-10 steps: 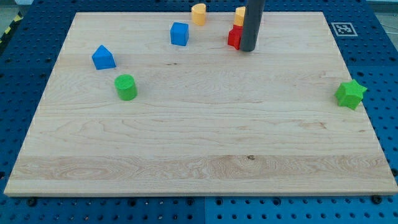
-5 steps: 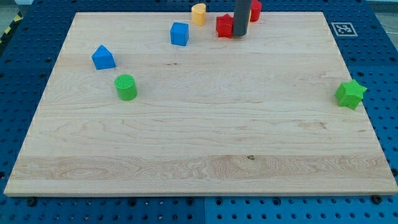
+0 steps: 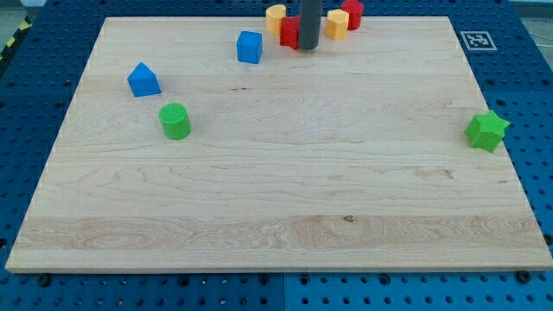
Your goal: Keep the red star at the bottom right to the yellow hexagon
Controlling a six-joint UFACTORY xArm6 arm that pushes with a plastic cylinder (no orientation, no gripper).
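Observation:
The red block (image 3: 289, 33), probably the star, lies near the view's top edge of the wooden board (image 3: 276, 199). It touches the lower right of a yellow block (image 3: 276, 16). My tip (image 3: 309, 47) stands against the red block's right side, and the rod hides part of it. The yellow hexagon (image 3: 337, 23) sits just right of the rod, so the red block is to its left and slightly lower. A second red block (image 3: 352, 12) touches the hexagon's upper right.
A blue cube (image 3: 250, 47) lies left of the red block. A blue house-shaped block (image 3: 143, 79) and a green cylinder (image 3: 175, 120) are at the left. A green star (image 3: 487, 130) sits at the right edge. A printed marker (image 3: 474, 40) is at the top right corner.
My tip has moved left and up along the top edge, pushing the red block leftward up to the left yellow block. The hexagon and the second red block now show right of the rod.

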